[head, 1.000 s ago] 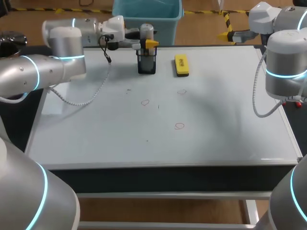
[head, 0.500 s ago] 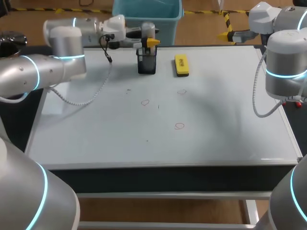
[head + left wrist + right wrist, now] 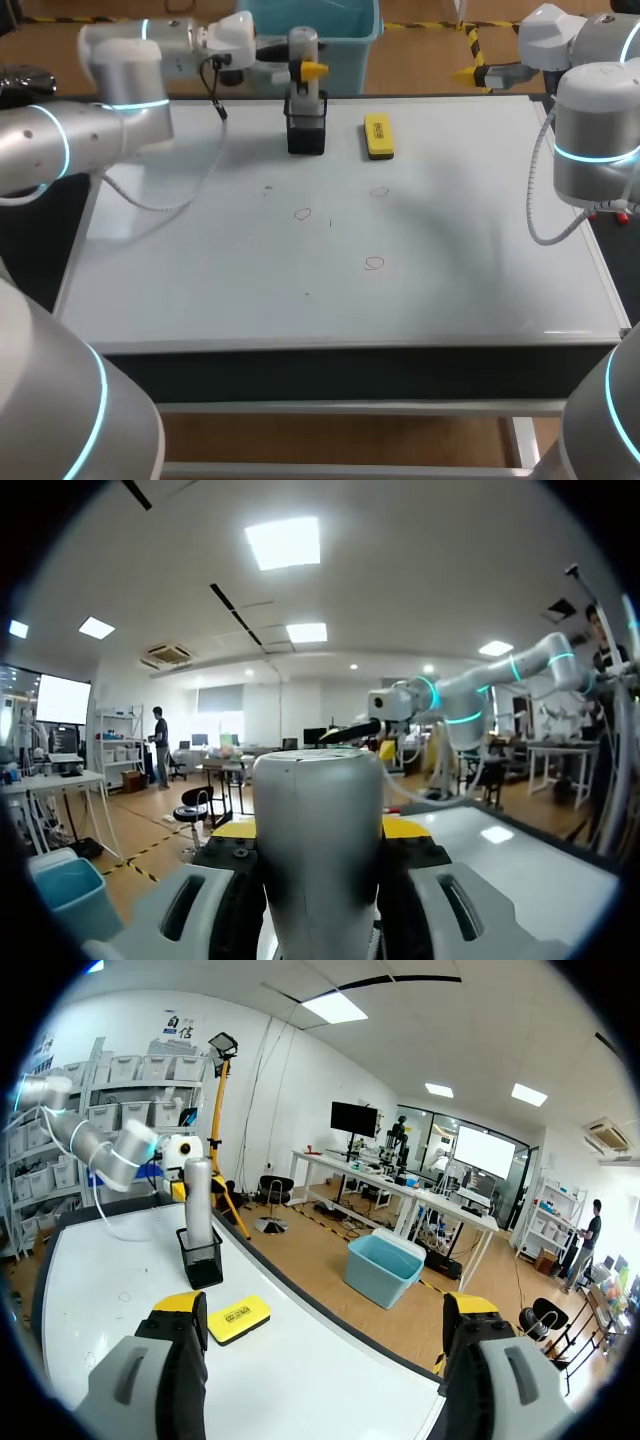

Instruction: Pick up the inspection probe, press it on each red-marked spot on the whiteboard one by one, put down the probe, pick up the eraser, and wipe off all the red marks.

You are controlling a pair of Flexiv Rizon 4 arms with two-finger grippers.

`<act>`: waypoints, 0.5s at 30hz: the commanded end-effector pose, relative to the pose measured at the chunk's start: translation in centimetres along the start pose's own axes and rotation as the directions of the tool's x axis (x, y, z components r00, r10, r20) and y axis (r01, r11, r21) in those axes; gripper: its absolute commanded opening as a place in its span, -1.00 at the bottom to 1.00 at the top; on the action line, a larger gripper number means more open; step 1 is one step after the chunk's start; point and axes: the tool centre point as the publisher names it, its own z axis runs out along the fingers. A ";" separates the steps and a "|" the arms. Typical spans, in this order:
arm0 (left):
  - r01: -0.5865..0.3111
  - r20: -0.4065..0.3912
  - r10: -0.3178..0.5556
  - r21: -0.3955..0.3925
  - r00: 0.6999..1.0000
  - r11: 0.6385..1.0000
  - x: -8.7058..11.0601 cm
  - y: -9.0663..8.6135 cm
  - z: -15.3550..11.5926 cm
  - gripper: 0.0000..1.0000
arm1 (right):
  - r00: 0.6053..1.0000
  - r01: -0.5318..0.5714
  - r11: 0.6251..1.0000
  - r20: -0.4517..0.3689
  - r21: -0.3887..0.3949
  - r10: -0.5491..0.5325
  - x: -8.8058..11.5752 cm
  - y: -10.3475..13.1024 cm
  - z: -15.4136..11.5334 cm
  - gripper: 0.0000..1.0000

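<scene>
The left gripper point(image 3: 309, 70) pinches the probe point(image 3: 303, 55) at the far edge of the surface point(image 3: 470, 250). The probe stands upright, with its lower end at the mouth of the black holder point(image 3: 306, 132). The yellow eraser point(image 3: 378, 136) lies flat just beside the holder, apart from it. Three red marks point(image 3: 302, 213) are on the whiteboard, nearer the robot than the holder. The right gripper point(image 3: 325, 1308) is off to the right side, its fingers spread with nothing between them.
</scene>
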 end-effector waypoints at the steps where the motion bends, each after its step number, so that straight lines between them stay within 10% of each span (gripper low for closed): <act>1: -0.016 0.041 0.017 -0.020 0.999 1.000 1.1 -2.1 -0.5 -1.00 | 1.000 0.000 1.000 -0.001 -0.001 0.000 0.0 0.0 0.0 1.00; 15: -0.036 0.057 0.035 0.017 0.998 0.999 1.9 -6.7 -0.6 -1.00 | 1.000 0.000 1.000 -0.001 -0.001 0.000 0.0 0.0 0.0 1.00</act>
